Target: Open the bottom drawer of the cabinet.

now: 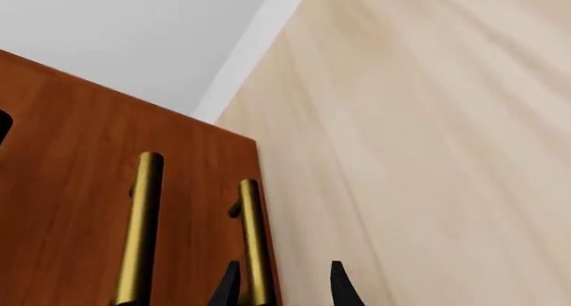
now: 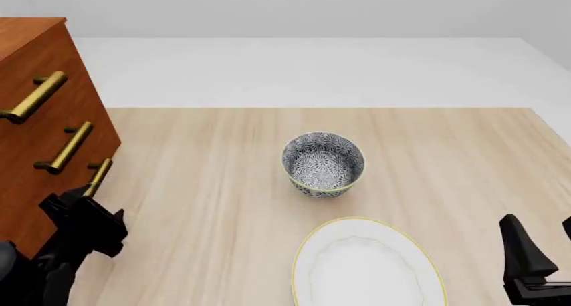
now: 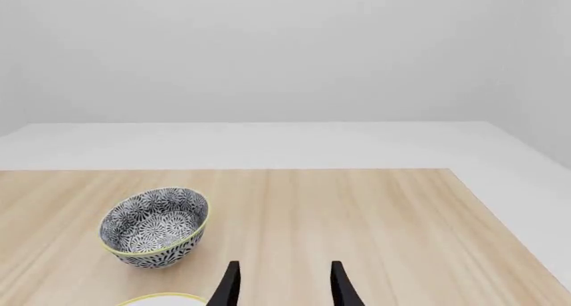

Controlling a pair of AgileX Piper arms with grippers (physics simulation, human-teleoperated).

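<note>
In the front view the cabinet (image 2: 36, 119) stands at the far left of the surface (image 2: 214, 186), and the left claw (image 2: 87, 206) is at the brass handle (image 2: 98, 176) of the bottom drawer (image 2: 67, 216). Only the left wrist view shows its two fingers parted around this handle, not pressing it. The right claw (image 3: 282, 286) hangs open and empty near the plate (image 2: 362, 269), and its wrist view shows the patterned bowl (image 3: 154, 226).

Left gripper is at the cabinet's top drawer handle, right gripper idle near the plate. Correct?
Not quite. The front view shows the left gripper at the bottom drawer's handle, the lowest of three on the cabinet, not the top one. The right gripper is idle near the plate.
</note>
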